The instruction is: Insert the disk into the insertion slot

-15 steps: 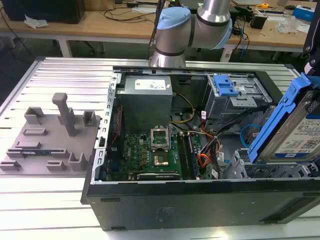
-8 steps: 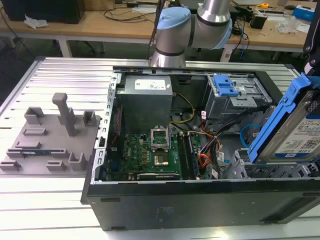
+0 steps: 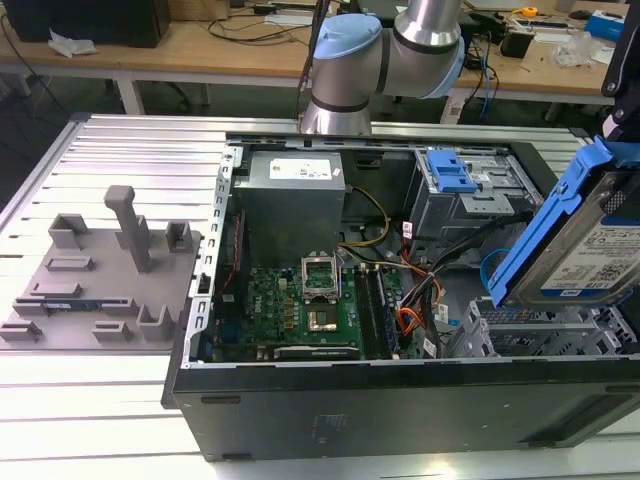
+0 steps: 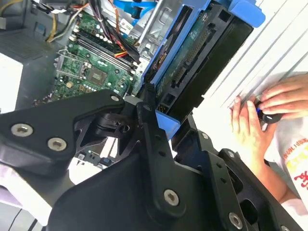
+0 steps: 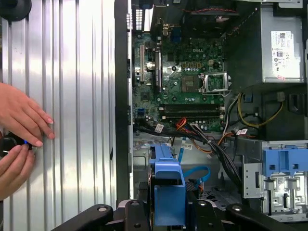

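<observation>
Gripper (image 4: 166, 118) is clamping the disk (image 3: 585, 235) by its blue carrier, holding it tilted above the insertion slot (image 3: 540, 335), probably for lining up entry; it is not sitting inside yet.

The disk (image 3: 590, 235) sits tilted in the end effector (image 4: 159, 120), above the insertion slot (image 3: 545, 335) inside the computer case (image 3: 400, 410). The motherboard (image 5: 187, 91) lies beyond the end effector; a person's hands (image 5: 21, 115) rest on the counter (image 5: 72, 96) beside it, outside the case.
</observation>
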`<state>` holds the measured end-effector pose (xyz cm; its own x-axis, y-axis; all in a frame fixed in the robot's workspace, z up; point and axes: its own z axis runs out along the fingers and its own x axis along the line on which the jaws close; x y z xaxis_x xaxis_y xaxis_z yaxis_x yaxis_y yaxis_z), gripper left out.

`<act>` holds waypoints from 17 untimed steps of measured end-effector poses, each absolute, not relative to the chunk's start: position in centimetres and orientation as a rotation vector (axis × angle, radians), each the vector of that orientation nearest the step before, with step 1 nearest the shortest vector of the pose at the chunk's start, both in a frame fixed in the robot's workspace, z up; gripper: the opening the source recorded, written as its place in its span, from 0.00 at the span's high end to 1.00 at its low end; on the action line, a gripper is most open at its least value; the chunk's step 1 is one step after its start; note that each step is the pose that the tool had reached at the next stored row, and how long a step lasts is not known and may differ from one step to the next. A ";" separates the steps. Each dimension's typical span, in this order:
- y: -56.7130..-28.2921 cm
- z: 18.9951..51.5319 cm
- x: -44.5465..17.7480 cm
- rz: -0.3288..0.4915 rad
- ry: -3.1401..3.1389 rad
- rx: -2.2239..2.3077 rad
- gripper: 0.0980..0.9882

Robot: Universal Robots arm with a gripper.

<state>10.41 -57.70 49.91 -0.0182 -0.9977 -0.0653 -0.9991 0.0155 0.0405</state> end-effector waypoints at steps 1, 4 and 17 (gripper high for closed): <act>-57.7 49.9 10.4 0.119 2.224 -2.187 0.70; -57.7 49.9 10.4 0.120 2.224 -2.187 0.70; -57.4 49.9 11.6 0.120 2.224 -2.187 0.70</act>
<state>11.56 -57.44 49.86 -0.0183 -0.9975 -0.0684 -0.9991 0.0156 0.0405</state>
